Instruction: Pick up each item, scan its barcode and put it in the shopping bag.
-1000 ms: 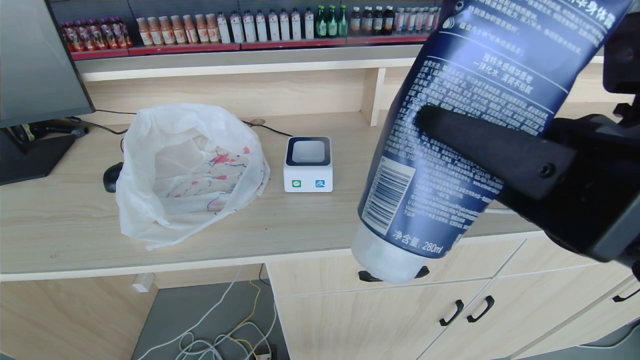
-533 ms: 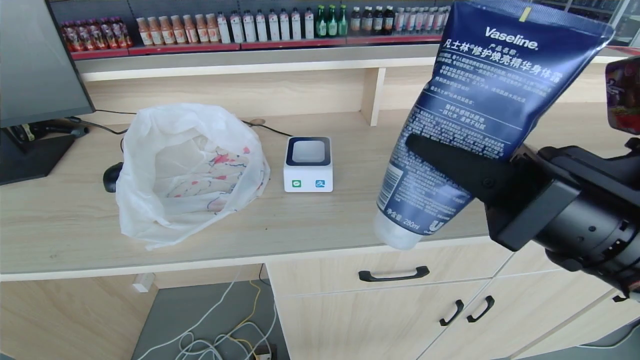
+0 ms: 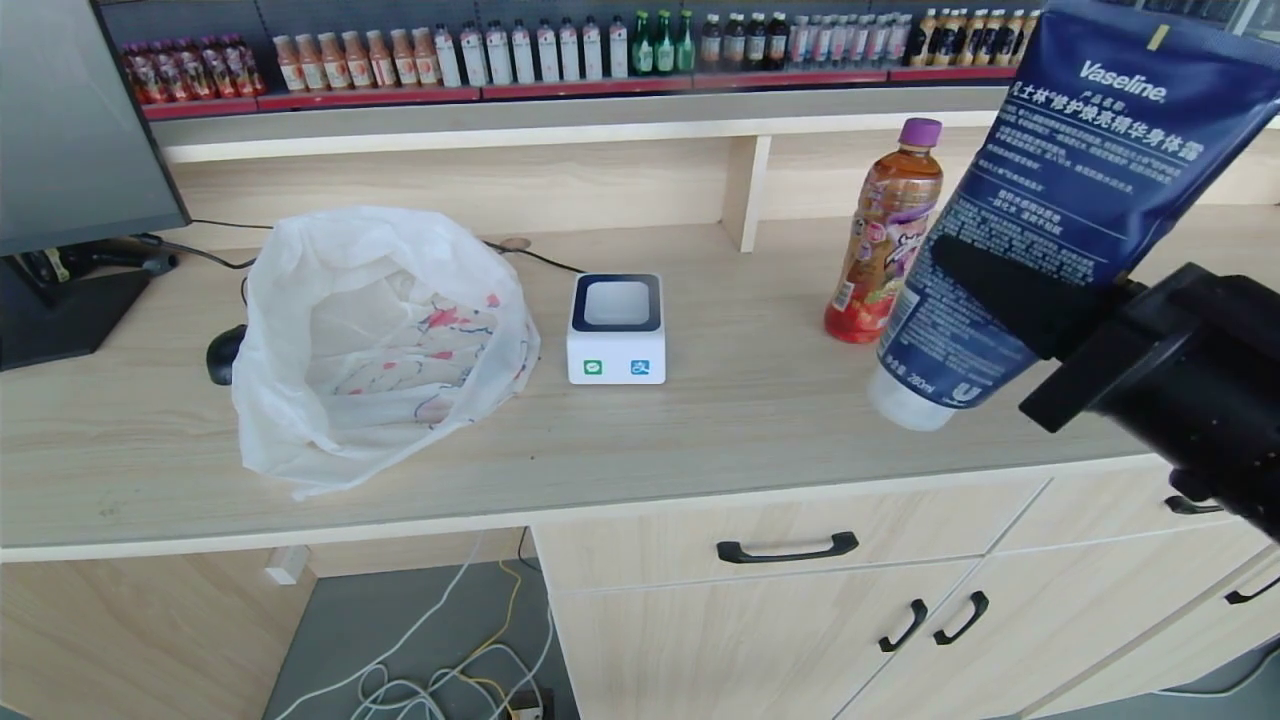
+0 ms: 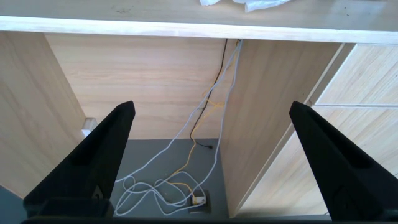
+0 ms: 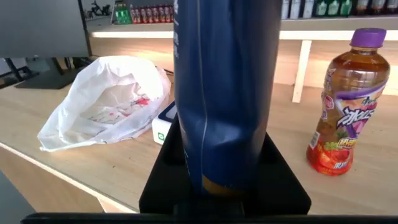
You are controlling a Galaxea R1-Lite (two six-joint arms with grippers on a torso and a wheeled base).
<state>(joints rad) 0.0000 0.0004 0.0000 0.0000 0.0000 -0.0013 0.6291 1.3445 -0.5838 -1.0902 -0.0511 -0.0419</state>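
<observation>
Right tool (image 3: 1005,285) is clamped on a dark blue lotion tube (image 3: 1080,190), one black finger lying across the printed face of the tube just above its lower end and the other hidden behind it. It holds the tube off the surface (image 3: 750,440) on the robot's right side, tilted, with the pale translucent cap pointing down and toward the left and the flat crimped end up and to the right. Just beside the tube, on its left and farther back, a drink bottle (image 3: 885,235) with a purple cap and reddish-orange contents stands upright on the surface; whether the tube touches it cannot be told. Near the middle of the surface sits a small white scanner (image 3: 617,328) with a dark-framed window on its top face and two small coloured marks on its front. To the left of the scanner, and close to it, the white plastic shopping bag (image 3: 380,340) lies slumped with its mouth open toward the front, red print showing on its inner wall. A black mouse (image 3: 222,355) rests against the bag's far left side, and a dark monitor (image 3: 70,120) stands at the left edge. Along the back runs a shelf (image 3: 500,100) lined with bottles. Left tool (image 4: 211,109) is held just in front of the front edge of the surface, at about its height, its two black fingers spread wide apart with nothing between them, over loose cables (image 4: 180,180) on the floor.
</observation>
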